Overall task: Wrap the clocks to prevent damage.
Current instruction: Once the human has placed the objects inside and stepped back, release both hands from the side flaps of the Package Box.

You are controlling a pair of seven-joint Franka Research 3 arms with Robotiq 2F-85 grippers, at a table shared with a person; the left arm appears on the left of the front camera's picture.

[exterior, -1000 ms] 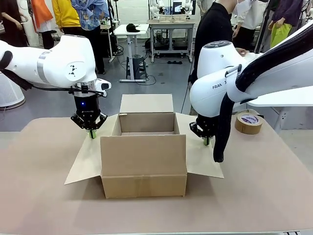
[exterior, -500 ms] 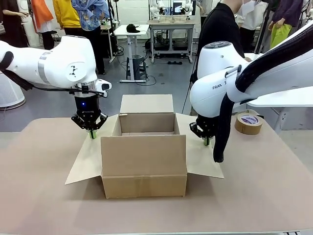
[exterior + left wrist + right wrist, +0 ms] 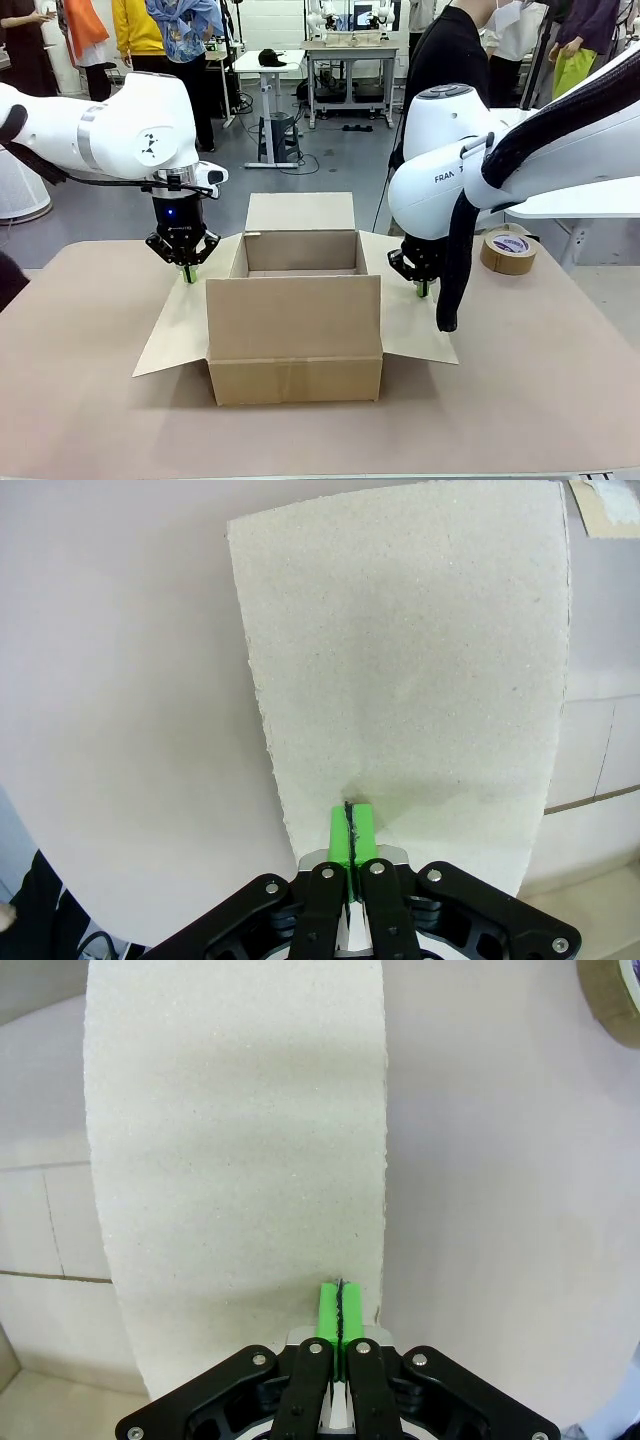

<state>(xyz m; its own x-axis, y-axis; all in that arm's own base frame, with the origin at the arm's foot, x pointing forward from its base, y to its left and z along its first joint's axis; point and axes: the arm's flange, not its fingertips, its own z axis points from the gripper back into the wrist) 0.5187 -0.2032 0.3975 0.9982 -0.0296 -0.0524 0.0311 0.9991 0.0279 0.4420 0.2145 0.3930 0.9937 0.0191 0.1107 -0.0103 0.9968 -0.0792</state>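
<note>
Here, the open cardboard box [image 3: 293, 320] stood with flaps splayed. The left gripper [image 3: 187, 273], pads pressed together, hung over its left flap [image 3: 175, 335]; the right gripper [image 3: 423, 291], likewise closed, over its right flap [image 3: 405, 325], with a tape roll [image 3: 508, 251] farther right.

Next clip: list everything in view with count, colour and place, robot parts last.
cardboard box: one, brown, middle of the table, top open
left flap: one, brown, folded out above the table
right flap: one, brown, folded out above the table
tape roll: one, brown, table's far right
table: one, pinkish-brown
people: several, one in a black top, beyond the table's far side
left gripper: one, black and green, shut, over the left flap
right gripper: one, black and green, shut, over the right flap
</note>
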